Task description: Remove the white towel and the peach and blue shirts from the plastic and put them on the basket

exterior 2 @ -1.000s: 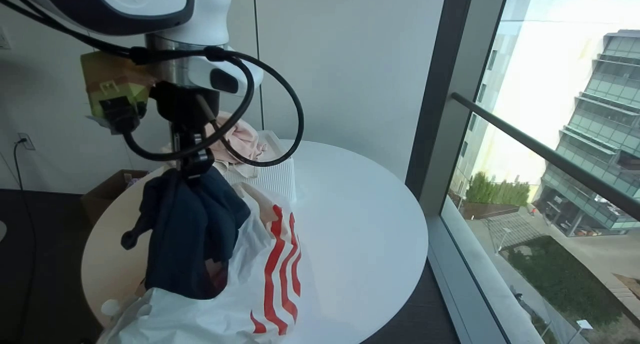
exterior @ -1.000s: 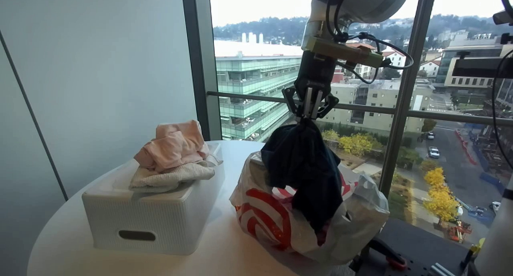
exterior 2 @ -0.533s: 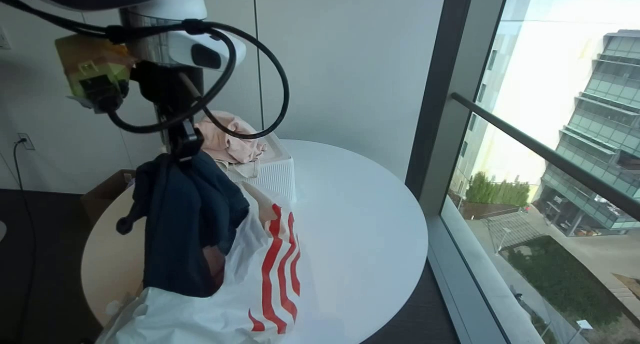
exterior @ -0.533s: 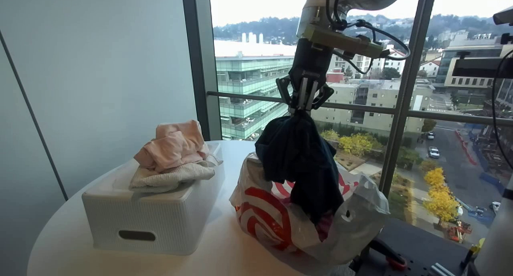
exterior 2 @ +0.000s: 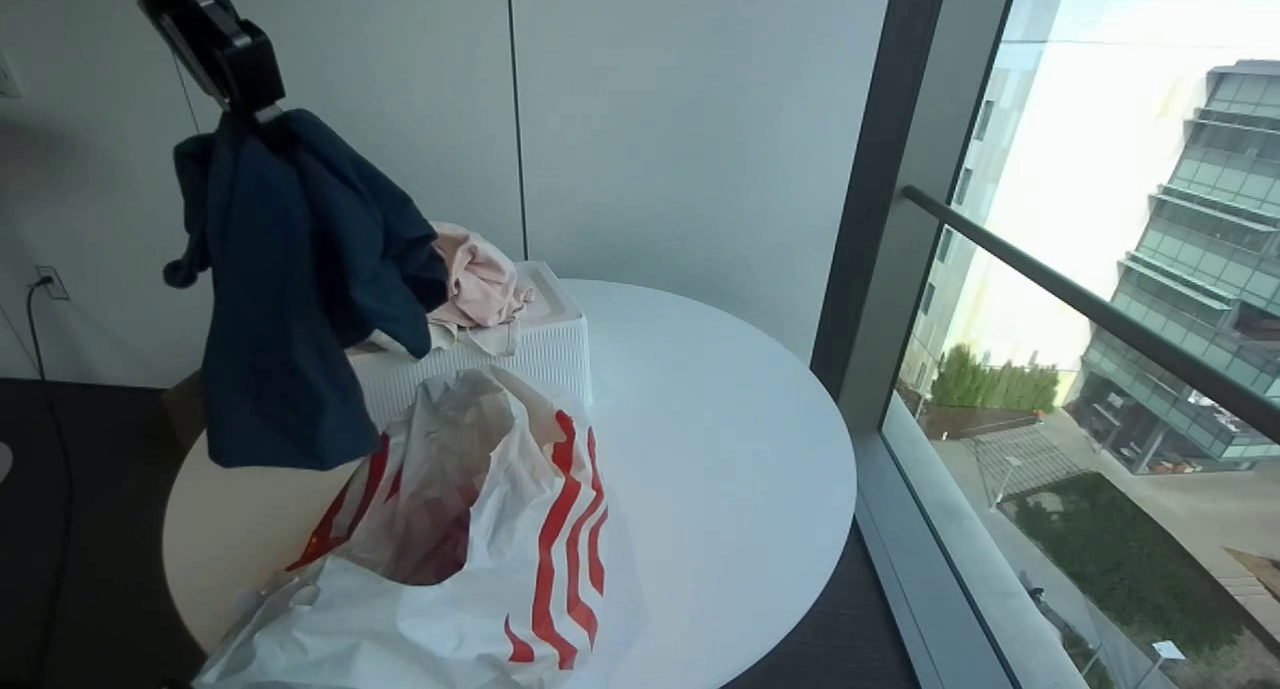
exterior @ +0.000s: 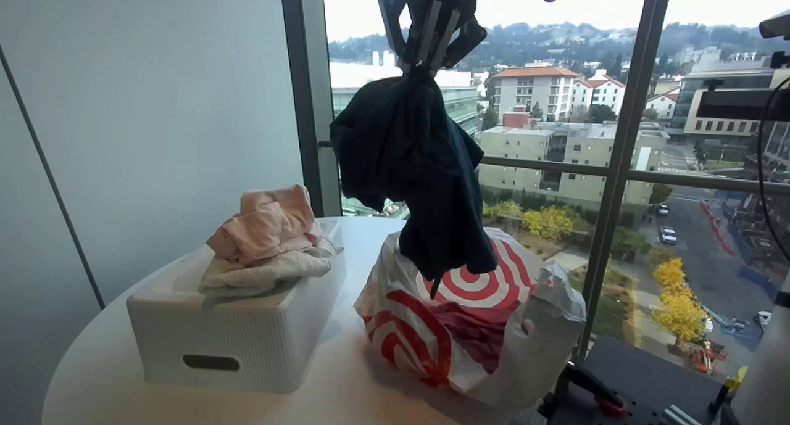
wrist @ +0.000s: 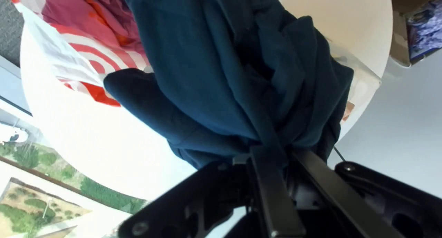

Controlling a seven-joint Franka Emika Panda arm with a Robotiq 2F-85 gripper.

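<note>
Jaws higher, blue shirt (exterior: 426, 160) apparently out of bag (exterior 2: 510, 534)

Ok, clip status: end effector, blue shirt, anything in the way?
End effector gripping blue shirt. Shirt dangles outside plastic bag. Possible obstacle: peach shirt atop white towel on basket.

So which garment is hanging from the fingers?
The dark blue shirt, bunched between the fingers; the peach shirt lies on the white towel, the reddish cloth in the plastic bag.
</note>
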